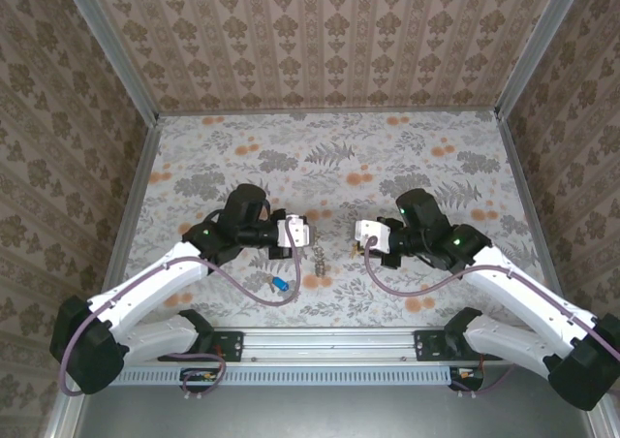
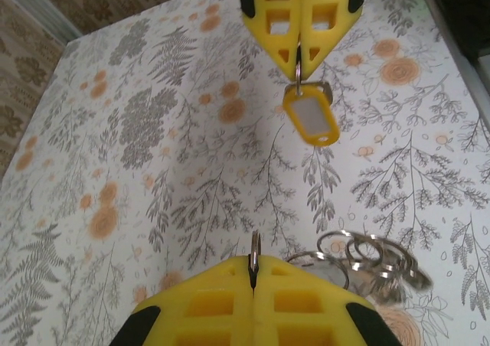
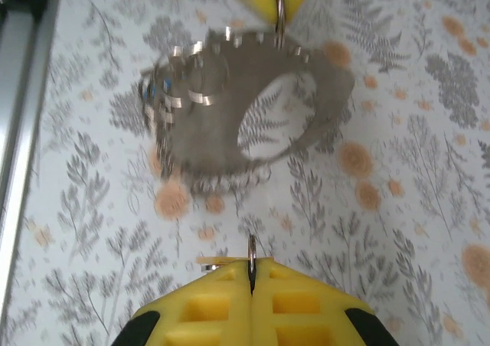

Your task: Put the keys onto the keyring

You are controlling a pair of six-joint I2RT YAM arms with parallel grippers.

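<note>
The left gripper (image 1: 296,233) pinches the keyring (image 2: 375,263), which is partly blurred in its own wrist view. Opposite it, the right gripper (image 2: 299,55) pinches the yellow key (image 2: 310,116) by its ring. The top view adds the blue key (image 1: 278,284), lying near the left gripper.

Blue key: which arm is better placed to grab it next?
Left, likely. The blue key lies nearer the left fingers, though they must first release the keyring; the right fingers are farther, holding the yellow key.

White desk (image 1: 387,147) with grey ferns, orange blossoms; yellow-headed key (image 2: 310,116); blue-headed key (image 1: 279,284); silvery-grey keyring (image 3: 321,86).
</note>
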